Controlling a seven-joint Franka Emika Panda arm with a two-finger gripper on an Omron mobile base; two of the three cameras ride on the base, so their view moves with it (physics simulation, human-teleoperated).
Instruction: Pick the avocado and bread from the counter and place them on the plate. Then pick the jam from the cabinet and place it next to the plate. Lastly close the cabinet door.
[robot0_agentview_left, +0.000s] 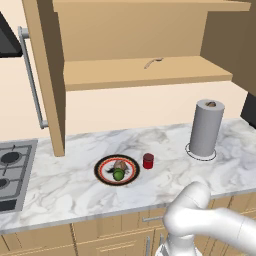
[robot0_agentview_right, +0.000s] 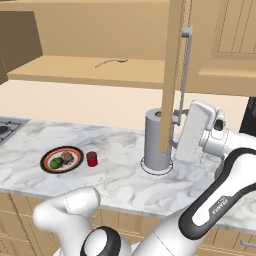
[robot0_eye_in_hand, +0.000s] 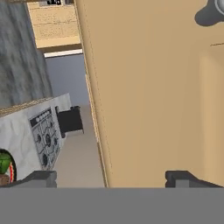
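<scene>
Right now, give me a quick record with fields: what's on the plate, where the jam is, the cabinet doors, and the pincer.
plate: on the marble counter, holding the avocado and the bread
jam: upright on the counter just beside the plate, apart from it
cabinet: shelf bare of jars
cabinet door: swung open, edge toward the right base camera
pincer: open, fingers either side of the door's lower edge, by the paper-towel roll
left to do: close the door
</scene>
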